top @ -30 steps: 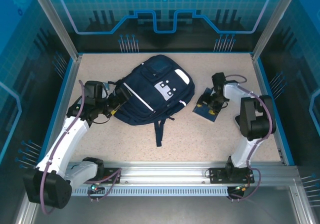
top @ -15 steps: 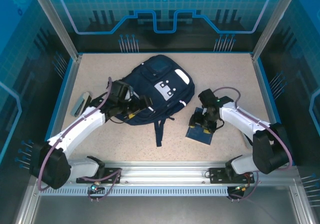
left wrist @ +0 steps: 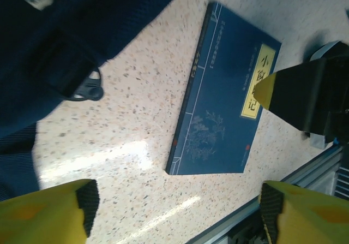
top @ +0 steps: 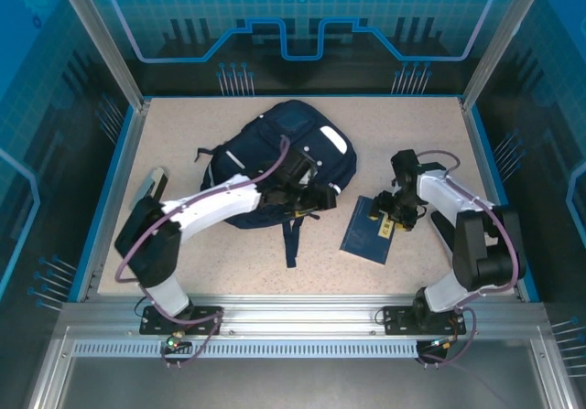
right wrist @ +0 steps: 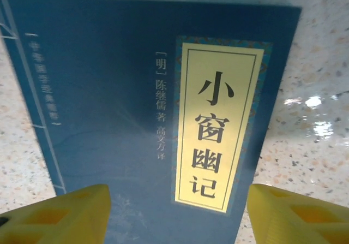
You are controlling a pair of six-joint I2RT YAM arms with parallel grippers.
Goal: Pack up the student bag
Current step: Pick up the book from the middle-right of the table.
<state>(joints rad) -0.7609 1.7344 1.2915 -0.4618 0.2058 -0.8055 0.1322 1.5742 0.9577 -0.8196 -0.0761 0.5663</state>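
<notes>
Top view, student bag: the navy student bag (top: 275, 139) lies flat at the middle of the bench (top: 183, 134), set diagonally, its straps trailing toward the near edge.
Top view, book: a dark blue book (top: 362, 235) lies flat just beside the bag, on its right, with its long axis running near to far and slightly tilted.
Top view, right hand: the right hand (top: 394, 221) hovers over the book's right edge and is the nearer of the two hands to it.
Top view, left hand: the left hand (top: 316, 203) sits at the bag's near-right border, between bag and book.
Left wrist view, spread: the left hand (left wrist: 174, 216) is wide and empty. Its yellow fingertips (left wrist: 49, 211) stand far apart over bare bench.
Left wrist view, layout: the bag fabric (left wrist: 65, 42) and a strap ring (left wrist: 87, 88) are on one side, the book (left wrist: 218, 102) on the other. The right hand (left wrist: 305, 99) overlaps the book's labelled end.
Right wrist view, spread: the right hand (right wrist: 174, 222) is wide and holds nothing. Its fingertips (right wrist: 54, 216) straddle the title label.
Right wrist view, book: the book (right wrist: 109, 91) lies directly beneath, its yellow title label (right wrist: 218, 124) running along the long axis.
Judgement: the book probably goes to the right hand, then leftward to the bag. Whether the bag is unzipped cannot be told.
</notes>
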